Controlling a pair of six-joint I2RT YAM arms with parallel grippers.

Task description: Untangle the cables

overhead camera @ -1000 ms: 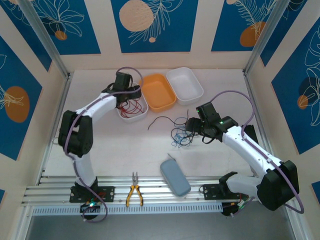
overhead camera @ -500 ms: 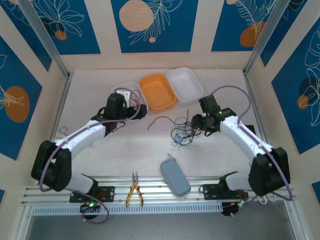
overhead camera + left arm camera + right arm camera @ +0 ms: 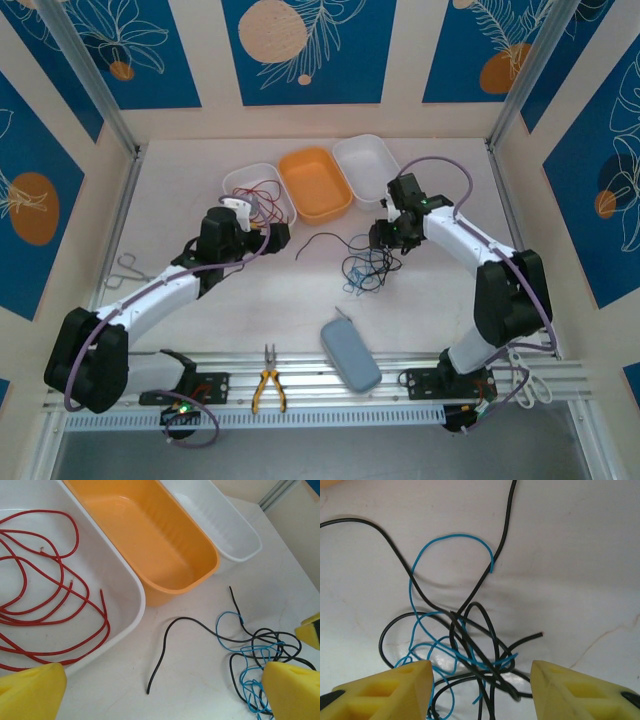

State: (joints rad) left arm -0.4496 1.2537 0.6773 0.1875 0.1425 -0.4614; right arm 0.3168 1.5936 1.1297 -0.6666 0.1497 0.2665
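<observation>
A tangle of black and light blue cables [image 3: 362, 266] lies on the table right of centre, with one black strand [image 3: 167, 645] trailing left from it. Red cables [image 3: 60, 580] lie loose in the left white tray [image 3: 232, 183]. My right gripper [image 3: 482, 690] hangs low over the tangle [image 3: 470, 645], its yellow fingers [image 3: 385, 690] apart on either side of the knot and not pinching any strand. My left gripper [image 3: 160, 695] is wide open above the black strand's free end, between the tray and the tangle [image 3: 255, 655]. From above, the left gripper [image 3: 283, 235] and right gripper [image 3: 383, 238] face each other.
An orange tray [image 3: 318, 183] and a second white tray [image 3: 370, 168] stand at the back beside the first. A blue-grey case [image 3: 350, 355] and yellow-handled pliers [image 3: 268, 385] lie near the front rail. Metal forceps [image 3: 125, 268] rest at the left.
My left arm has drawn back from over the white tray and risen a little, leaving the red cables inside. My right arm moved over the tangle and its jaws narrowed.
</observation>
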